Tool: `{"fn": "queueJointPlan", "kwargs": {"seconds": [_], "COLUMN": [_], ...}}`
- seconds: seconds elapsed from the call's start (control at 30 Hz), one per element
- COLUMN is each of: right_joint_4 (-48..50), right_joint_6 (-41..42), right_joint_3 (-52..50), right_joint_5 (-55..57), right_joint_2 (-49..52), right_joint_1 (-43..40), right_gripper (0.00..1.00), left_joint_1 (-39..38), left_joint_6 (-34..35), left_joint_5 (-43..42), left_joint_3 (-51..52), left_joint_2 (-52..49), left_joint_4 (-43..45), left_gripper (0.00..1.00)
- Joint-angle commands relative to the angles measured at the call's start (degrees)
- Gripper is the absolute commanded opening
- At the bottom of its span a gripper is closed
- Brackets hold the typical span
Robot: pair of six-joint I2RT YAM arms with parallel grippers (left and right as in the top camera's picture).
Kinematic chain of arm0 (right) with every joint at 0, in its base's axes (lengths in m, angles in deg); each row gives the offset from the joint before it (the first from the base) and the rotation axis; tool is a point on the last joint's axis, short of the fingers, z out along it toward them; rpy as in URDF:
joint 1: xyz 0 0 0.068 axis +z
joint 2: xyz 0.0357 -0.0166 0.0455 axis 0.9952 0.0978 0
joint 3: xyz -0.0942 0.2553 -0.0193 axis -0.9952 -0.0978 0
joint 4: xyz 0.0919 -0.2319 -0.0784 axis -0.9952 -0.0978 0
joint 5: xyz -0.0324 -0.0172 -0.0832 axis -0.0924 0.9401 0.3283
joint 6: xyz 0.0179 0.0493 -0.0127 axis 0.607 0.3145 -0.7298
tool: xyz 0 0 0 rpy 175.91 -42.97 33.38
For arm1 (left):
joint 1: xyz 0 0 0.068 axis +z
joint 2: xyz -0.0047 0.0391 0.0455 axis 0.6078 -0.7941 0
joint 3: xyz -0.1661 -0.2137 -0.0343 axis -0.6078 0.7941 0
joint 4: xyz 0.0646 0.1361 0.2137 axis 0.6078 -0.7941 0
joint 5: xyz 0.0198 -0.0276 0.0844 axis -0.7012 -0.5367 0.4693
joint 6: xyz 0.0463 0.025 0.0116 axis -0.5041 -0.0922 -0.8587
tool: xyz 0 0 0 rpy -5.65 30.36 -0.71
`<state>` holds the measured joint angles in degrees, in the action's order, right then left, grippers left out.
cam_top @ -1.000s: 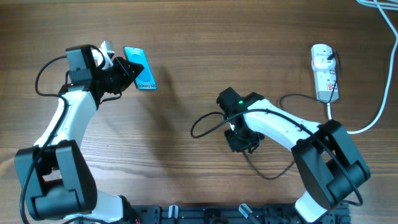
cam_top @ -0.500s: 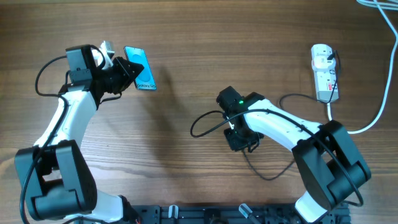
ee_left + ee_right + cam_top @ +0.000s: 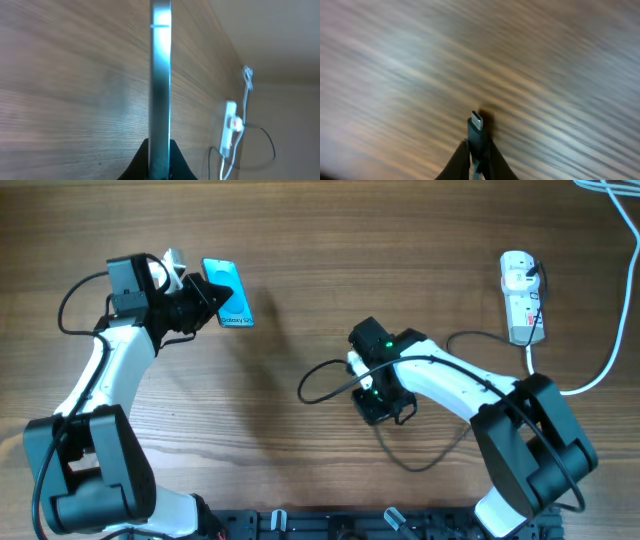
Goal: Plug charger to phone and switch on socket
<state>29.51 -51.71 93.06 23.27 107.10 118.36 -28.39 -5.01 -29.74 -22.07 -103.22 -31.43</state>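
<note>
1. Turquoise-screened phone (image 3: pixel 230 290) is clamped in the left gripper (image 3: pixel 207 298) and held off the table (image 3: pixel 300 240).
2. Left gripper: clenched on the middle of the phone's long side. On the wrist cam the phone (image 3: pixel 160 85) shows edge-on, running straight out ahead of the fingers.
3. Right gripper (image 3: pixel 380 405): pinched on the charger (image 3: pixel 318 375) just behind its tip (image 3: pixel 476 122). The tip pokes out past the fingertips, aimed down at the wood. View is blurred, so can't tell if it touches.
4. Charger slack loops on the table right of the right gripper and curls back behind it.
5. Socket (image 3: pixel 521 298) lies well apart, off to the right gripper's right. It has a red mark on its body and a white cord (image 3: pixel 600 370) trailing beyond it.
</note>
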Motion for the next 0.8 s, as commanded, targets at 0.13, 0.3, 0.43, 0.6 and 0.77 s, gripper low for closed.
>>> {"fn": "queueJointPlan", "kwargs": {"seconds": [0.13,0.3,0.43,0.6,0.77], "right_joint_4": [12.15,30.45,42.34,50.66,52.06], "right_joint_6": [-6.43,6.82,16.85,25.97,28.37], "right_joint_3": [-0.50,-0.50,-0.52,-0.52,-0.50], "right_joint_5": [-38.12,-50.77,-52.96,-52.94,-50.16], "right_joint_2": [-12.70,-13.03,-13.03,-13.03,-13.03], "right_joint_1": [0.50,0.55,0.55,0.57,0.57], "right_gripper": [0.04,0.04,0.04,0.04,0.04], "left_joint_1": [0.13,0.13,0.13,-0.07,-1.55], "left_joint_6": [-7.02,-0.44,5.31,17.29,28.94], "left_joint_5": [-23.02,-34.93,-36.00,-36.00,-36.09], "left_joint_3": [-0.33,-0.33,-0.33,-0.33,-0.33], "left_joint_2": [0.07,0.07,0.09,0.20,0.46], "left_joint_4": [6.49,12.68,16.09,23.41,32.87], "left_gripper": [0.04,0.04,0.04,0.04,0.04]}}
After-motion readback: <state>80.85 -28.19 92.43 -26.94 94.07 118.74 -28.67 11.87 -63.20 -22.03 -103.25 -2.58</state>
